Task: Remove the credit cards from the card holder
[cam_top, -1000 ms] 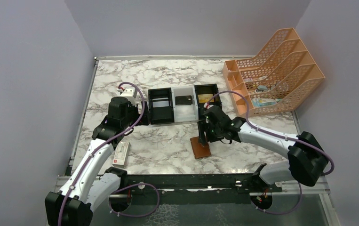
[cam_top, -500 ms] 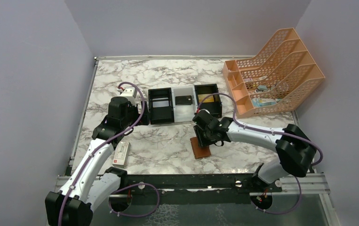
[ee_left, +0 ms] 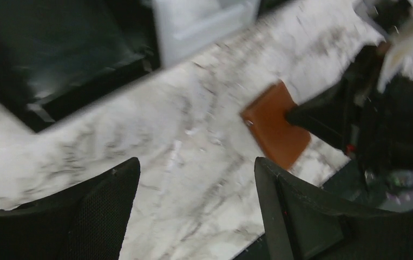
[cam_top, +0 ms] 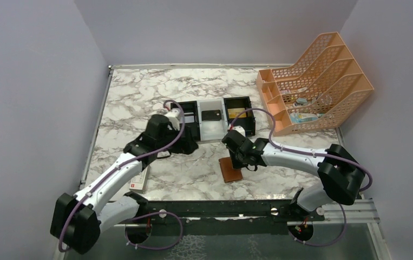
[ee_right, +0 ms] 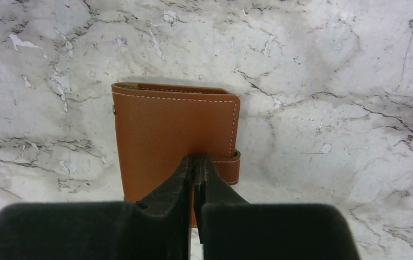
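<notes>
The card holder [ee_right: 171,130], a brown leather wallet with pale stitching, lies flat and folded closed on the marble table [cam_top: 139,92]. It sits on the near side of the three-compartment tray [cam_top: 212,132], roughly opposite the seam between the tray's white middle bay and its black right bay, apart from the tray wall. With the holder closed, the credit cards are hidden.

The right gripper [ee_right: 194,162] points down onto the holder's cover. Its two fingers are pressed together with no gap worth naming, and the tips touch the leather just beside the snap tab [ee_right: 228,165], nothing clamped between them.

The left gripper [ee_left: 196,162] hangs at the tray's near left corner, in front of the black left bay. Its fingers are spread wide and hold nothing; the left wrist view shows bare marble between them, the holder beyond.

A gold-yellow card [cam_top: 235,112] rests in the tray's right bay and a dark card [cam_top: 211,115] in the middle one. An orange file rack [cam_top: 315,81] stands to the right of the tray, and a long white box [cam_top: 138,177] lies well to the tray's near left.
</notes>
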{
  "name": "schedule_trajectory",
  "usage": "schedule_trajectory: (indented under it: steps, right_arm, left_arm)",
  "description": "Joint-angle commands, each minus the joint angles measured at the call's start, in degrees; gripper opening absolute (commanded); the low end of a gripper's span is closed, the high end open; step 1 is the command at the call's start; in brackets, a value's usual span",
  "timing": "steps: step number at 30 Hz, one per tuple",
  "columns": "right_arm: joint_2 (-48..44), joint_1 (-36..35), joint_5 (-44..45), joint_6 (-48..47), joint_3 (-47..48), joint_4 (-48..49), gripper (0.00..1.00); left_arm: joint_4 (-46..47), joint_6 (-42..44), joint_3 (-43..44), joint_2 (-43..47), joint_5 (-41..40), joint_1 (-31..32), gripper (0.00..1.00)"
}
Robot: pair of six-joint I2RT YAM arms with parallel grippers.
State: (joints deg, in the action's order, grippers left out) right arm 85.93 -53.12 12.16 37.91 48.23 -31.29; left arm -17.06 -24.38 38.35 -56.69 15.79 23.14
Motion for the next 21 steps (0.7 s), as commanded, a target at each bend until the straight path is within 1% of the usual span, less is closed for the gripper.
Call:
schedule_trajectory:
  steps: [1, 5, 7, 9, 11, 16, 19, 21]
  right_arm:
    - [-0.3, -0.2, -4.9, 1.7, -3.7, 4.5, 0.01]
    - [-2.0, 0.1, -8.8, 3.8, -5.1, 8.8, 0.01]
    - [-2.9, 0.2, -10.2, 5.2, -6.2, 10.7, 0.01]
    - [-4.0, 0.6, -12.0, 7.0, -7.5, 12.8, 0.01]
    - [-5.1, 0.8, -13.2, 9.4, -9.0, 14.8, 0.01]
    - [-8.6, 1.5, -16.1, 13.9, -12.5, 19.2, 0.01]
    - [-10.5, 2.2, -17.6, 14.1, -13.4, 20.2, 0.01]
    - [-11.6, 2.6, -17.8, 14.0, -13.9, 19.9, 0.01]
  left_arm:
    - [8.7, -8.9, -2.3, -3.9, -1.3, 12.7, 0.8]
    - [20.6, -21.2, -8.5, -7.5, -5.5, 19.0, 0.77]
    - [23.9, -23.4, -9.3, -9.5, -8.1, 22.8, 0.77]
    - [24.4, -24.4, -8.9, -12.0, -11.0, 26.0, 0.76]
    - [24.2, -25.1, -8.5, -14.3, -12.7, 27.9, 0.74]
    - [22.9, -26.8, -8.2, -18.8, -15.2, 30.4, 0.64]
    - [22.2, -26.7, -7.7, -21.1, -16.1, 31.2, 0.61]
    - [19.8, -26.4, -6.3, -23.0, -17.5, 31.6, 0.56]
